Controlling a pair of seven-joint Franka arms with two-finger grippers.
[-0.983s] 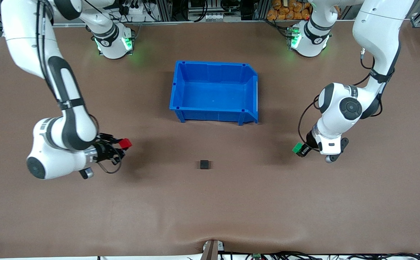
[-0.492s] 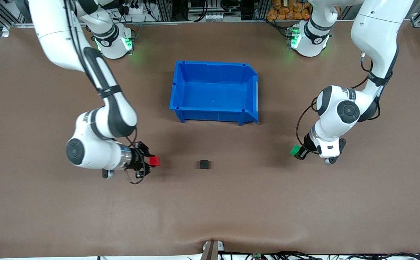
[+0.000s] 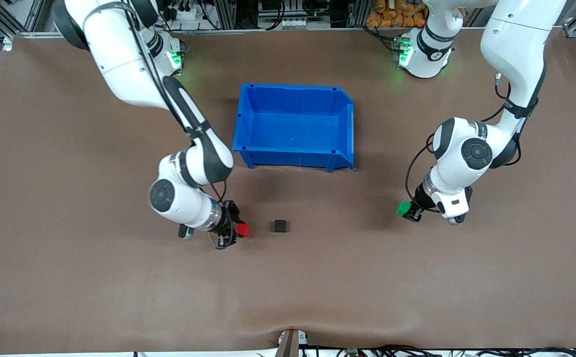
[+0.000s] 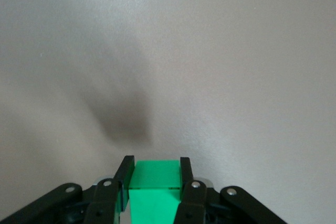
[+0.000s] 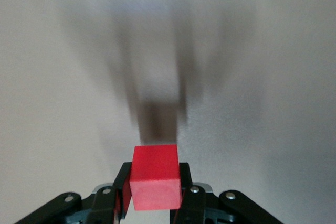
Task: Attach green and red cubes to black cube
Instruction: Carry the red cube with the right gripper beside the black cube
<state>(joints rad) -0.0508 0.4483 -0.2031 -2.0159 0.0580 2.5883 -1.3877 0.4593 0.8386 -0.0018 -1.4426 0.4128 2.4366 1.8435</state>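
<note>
Both grippers are loaded: my right gripper [image 3: 238,229] pinches the red cube [image 3: 242,229] over the table beside the black cube [image 3: 280,226], while my left gripper [image 3: 407,209] clamps the green cube [image 3: 403,208] toward its own end. Black cube sits nearer the camera than the blue bin [image 3: 295,153].

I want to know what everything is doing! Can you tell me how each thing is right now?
Red cube: held in the right tool, over the table close beside the black cube.
Green cube: held in the left tool, over the table toward the left arm's end.
Black cube: resting on the table, nothing attached.
Blue bin: upright, nothing visible inside.
</note>
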